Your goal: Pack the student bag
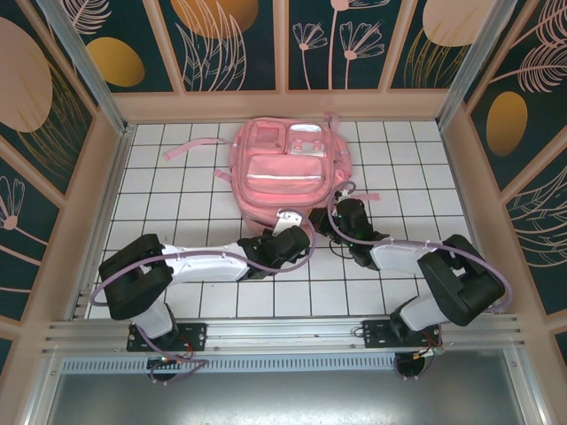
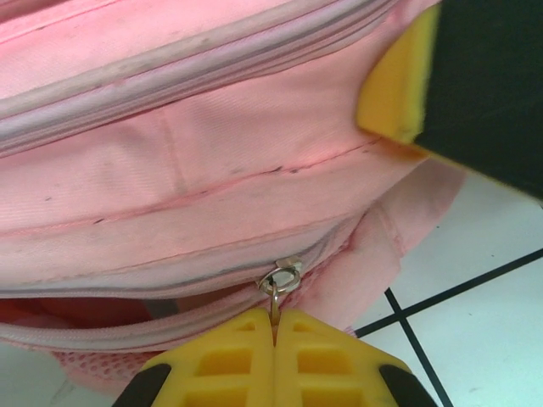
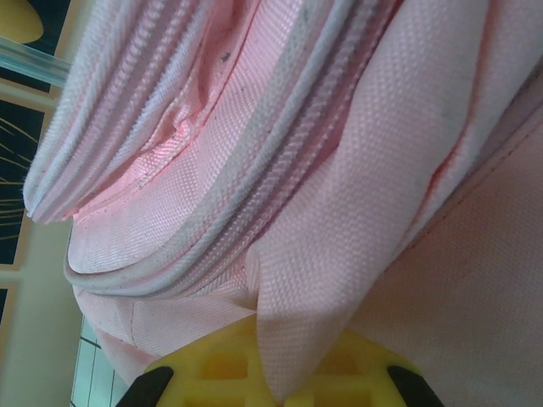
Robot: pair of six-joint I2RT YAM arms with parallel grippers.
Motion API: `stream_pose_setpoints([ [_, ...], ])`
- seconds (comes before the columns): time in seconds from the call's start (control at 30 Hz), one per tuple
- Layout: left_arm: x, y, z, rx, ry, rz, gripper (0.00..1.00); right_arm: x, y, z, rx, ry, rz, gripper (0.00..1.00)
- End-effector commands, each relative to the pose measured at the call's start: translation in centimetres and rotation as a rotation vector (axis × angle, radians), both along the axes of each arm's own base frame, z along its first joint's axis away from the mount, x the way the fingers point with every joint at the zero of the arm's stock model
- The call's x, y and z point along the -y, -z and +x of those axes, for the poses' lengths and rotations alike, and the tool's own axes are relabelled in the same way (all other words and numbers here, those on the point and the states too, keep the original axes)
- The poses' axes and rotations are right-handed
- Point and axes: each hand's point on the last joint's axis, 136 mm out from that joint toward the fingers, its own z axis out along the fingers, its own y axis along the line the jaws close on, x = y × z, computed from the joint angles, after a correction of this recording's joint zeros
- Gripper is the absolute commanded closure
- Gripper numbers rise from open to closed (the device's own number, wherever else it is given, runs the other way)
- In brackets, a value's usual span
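The student bag [image 1: 288, 168] is a light-pink backpack lying flat at the back middle of the tiled table, front pockets up. My left gripper [image 1: 285, 232] is at the bag's near edge. In the left wrist view its yellow fingers [image 2: 237, 356] are shut on the metal zipper pull [image 2: 278, 288]. Left of the slider the zip gapes a little, showing a dark and reddish inside [image 2: 68, 309]. My right gripper [image 1: 341, 212] is at the bag's near right corner, shut on a fold of the bag's pink fabric [image 3: 339, 280] that covers its fingertips.
The right gripper's yellow pad [image 2: 394, 85] hangs close above the bag in the left wrist view. A loose pink strap [image 1: 182, 149] trails left of the bag. Patterned walls [image 1: 71, 177] enclose the white gridded table [image 1: 399, 168] on three sides.
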Motion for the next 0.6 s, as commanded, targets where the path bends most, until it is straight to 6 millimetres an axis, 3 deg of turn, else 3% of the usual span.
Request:
stream_pose_setpoints([
  [0.0, -4.0, -0.2, 0.8, -0.002, -0.108, 0.033, 1.0, 3.4, -0.9, 1.8, 0.047, 0.09, -0.066, 1.0],
  [0.2, -7.8, 0.0, 1.7, -0.015, -0.191, 0.05, 1.0, 6.0, -1.1, 2.4, 0.063, 0.128, -0.103, 1.0],
  [0.37, -10.7, 0.3, 2.4, -0.016, -0.259, 0.104, 1.0, 9.5, -0.7, 3.6, 0.059, 0.186, -0.135, 1.0],
  [0.5, -11.1, 0.1, 2.7, -0.018, -0.26, 0.083, 1.0, 12.2, -0.8, 4.8, 0.063, 0.225, -0.179, 1.0],
  [0.57, -10.3, -0.2, 2.8, -0.022, -0.228, 0.061, 1.0, 12.8, -1.3, 5.2, 0.076, 0.22, -0.183, 1.0],
])
